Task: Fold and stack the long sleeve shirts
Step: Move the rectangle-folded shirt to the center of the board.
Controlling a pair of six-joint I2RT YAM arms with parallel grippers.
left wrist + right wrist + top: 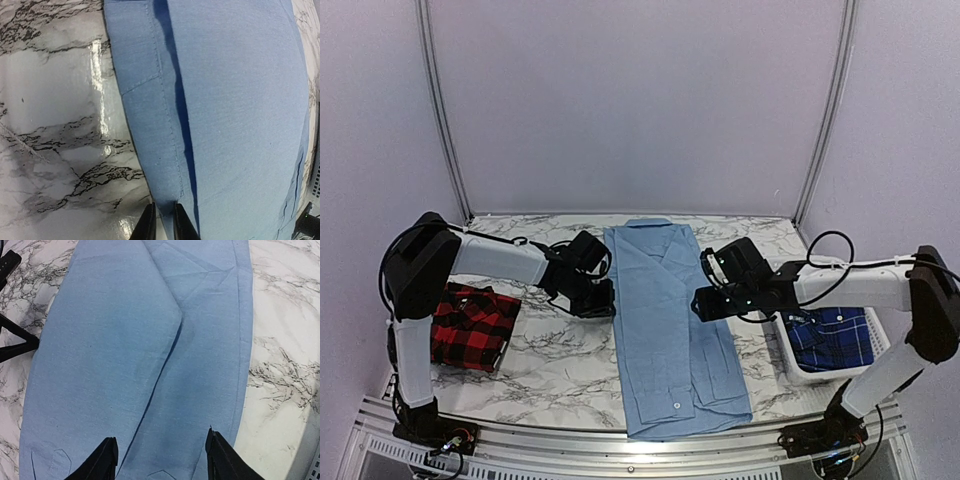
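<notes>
The light blue long sleeve shirt lies as a long strip down the middle of the marble table, collar at the far end. My left gripper sits at the strip's left edge. In the left wrist view its fingers stand close together with the shirt's folded edge between them. My right gripper hovers at the right edge; its fingers stand wide apart over the blue cloth, holding nothing. The red-and-black check shirt lies folded at the left. The dark blue plaid shirt sits in a basket.
A white basket stands at the table's right edge under the right arm. Bare marble table shows between the check shirt and the blue one. White walls and metal posts close in the back and sides.
</notes>
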